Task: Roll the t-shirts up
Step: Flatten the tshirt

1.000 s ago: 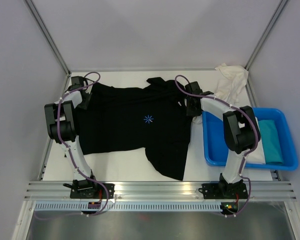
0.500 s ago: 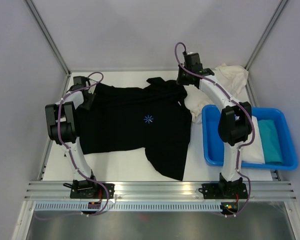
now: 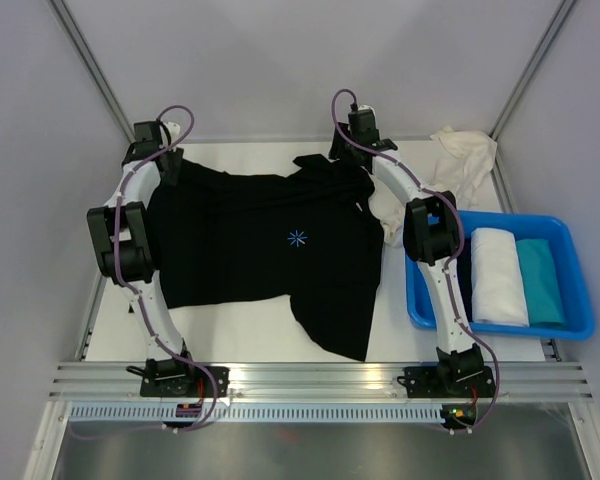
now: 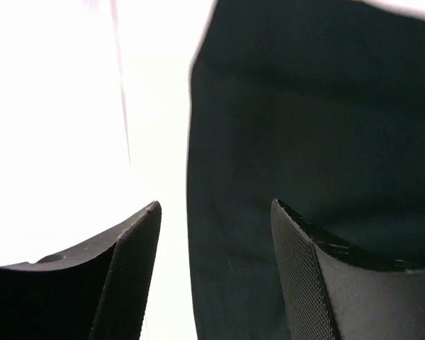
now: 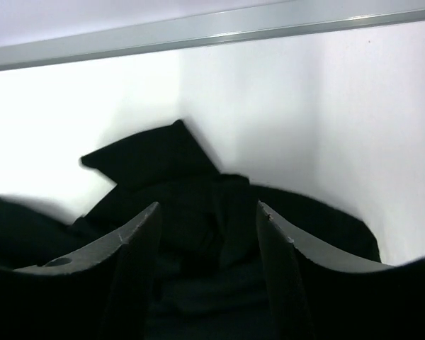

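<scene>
Black t-shirt [image 3: 240,250] lies spread flat over most of the white surface [image 3: 230,330], one sleeve reaching toward the near edge. To its right sits a blue bin [image 3: 500,329] holding a rolled white t-shirt [image 3: 498,275] with a teal t-shirt [image 3: 542,280] beside it. A crumpled white t-shirt [image 3: 465,160] is heaped in the far right corner. The left end effector [image 4: 216,209] hangs spread over the black shirt's far left edge, the right end effector [image 5: 209,209] spread over its bunched far side; neither pinches anything. A tiny light-blue star mark [image 3: 297,238] shows on the chest.
</scene>
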### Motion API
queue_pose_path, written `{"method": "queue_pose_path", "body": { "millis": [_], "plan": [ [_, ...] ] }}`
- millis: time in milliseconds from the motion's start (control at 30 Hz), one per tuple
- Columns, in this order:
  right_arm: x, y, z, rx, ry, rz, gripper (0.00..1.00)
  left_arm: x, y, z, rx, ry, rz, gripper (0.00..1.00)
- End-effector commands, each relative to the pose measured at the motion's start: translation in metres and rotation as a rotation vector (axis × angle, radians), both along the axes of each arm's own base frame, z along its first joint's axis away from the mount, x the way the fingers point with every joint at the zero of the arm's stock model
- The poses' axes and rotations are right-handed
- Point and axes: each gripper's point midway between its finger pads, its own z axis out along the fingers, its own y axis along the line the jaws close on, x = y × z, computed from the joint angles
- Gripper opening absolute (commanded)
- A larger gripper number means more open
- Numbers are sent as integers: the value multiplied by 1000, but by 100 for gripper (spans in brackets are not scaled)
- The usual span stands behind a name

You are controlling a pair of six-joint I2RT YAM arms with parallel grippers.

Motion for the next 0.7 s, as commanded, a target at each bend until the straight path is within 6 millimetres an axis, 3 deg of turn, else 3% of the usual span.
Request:
{"method": "queue_pose_path", "body": {
  "millis": [0, 33, 200, 233, 267, 300, 367, 500, 567, 667],
  "plan": [
    [24, 3, 4, -24, -82, -71, 63, 21, 24, -30, -36, -3, 150, 70],
    [26, 4, -8, -40, -76, -73, 63, 32, 29, -22, -37, -31, 162, 70],
    [22, 4, -39, -72, -27, -71, 61, 48, 42, -48, -65, 6, 202, 71],
    [20, 3, -46, -81, -12, -71, 55, 54, 42, -47, -69, -2, 196, 71],
    [18, 2, -49, -89, -3, -72, 51, 54, 42, -58, -78, 19, 192, 71],
    [17, 1, -51, -94, 1, -77, 40, 53, 41, -62, -85, 34, 196, 71],
    [16, 0, -53, -99, 7, -75, 29, 53, 40, -69, -92, 43, 196, 71],
    [18, 0, -38, -92, -15, -80, 0, 50, 38, -80, -99, 64, 195, 70],
    [21, 1, -25, -71, -43, -86, 0, 51, 39, -83, -98, 69, 194, 70],
    [28, 5, 12, 24, -118, -111, 0, 54, 38, -82, -96, 63, 186, 70]
  ]
}}
